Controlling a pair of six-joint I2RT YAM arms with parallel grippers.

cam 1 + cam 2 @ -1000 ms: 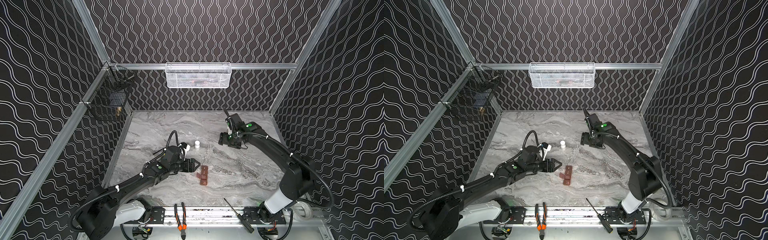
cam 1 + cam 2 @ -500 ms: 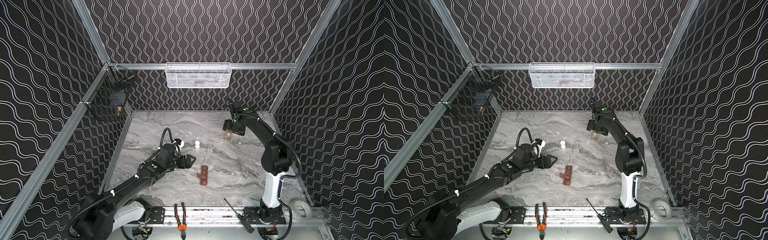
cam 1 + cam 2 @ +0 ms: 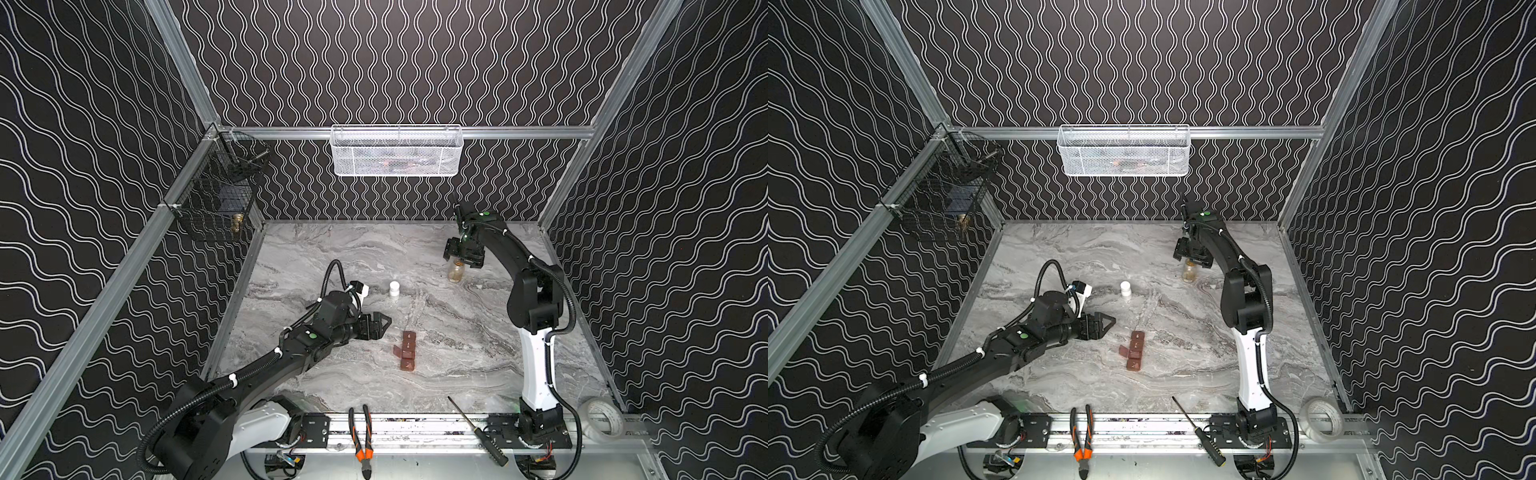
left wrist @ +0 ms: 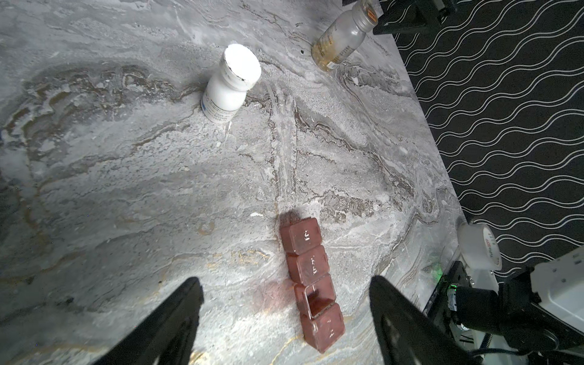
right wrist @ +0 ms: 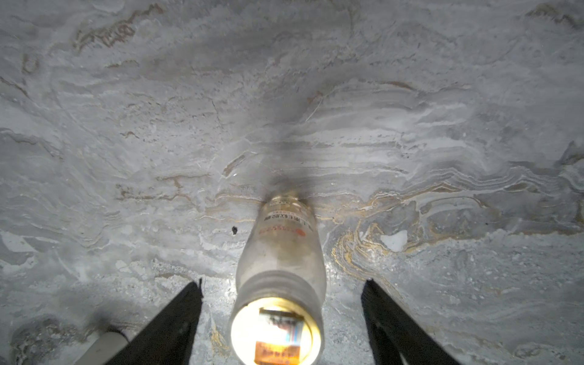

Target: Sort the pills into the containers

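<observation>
On the tabletop [image 3: 457, 340], front of centre, the containers [image 3: 407, 351] lie flat. They form a translucent reddish-brown strip of four square cells in a row, with small white marks on the lids. The third cell from the back has its lid flipped open toward the left arm's side; the other three are shut. Left claw [image 3: 377, 326] sits low near the strip, jaws wide, holding nothing; likely staged to steady it or pop more lids. Right claw [image 3: 463, 257] is over the uncapped clear bottle [image 3: 455, 272] at the back right, well apart from the strip. Its jaws are spread either side of the neck with gaps on both sides, so no grip yet; probably lining up to lift and pour. White bottle [image 3: 394, 288] stands capped between the two arms, untouched.
</observation>
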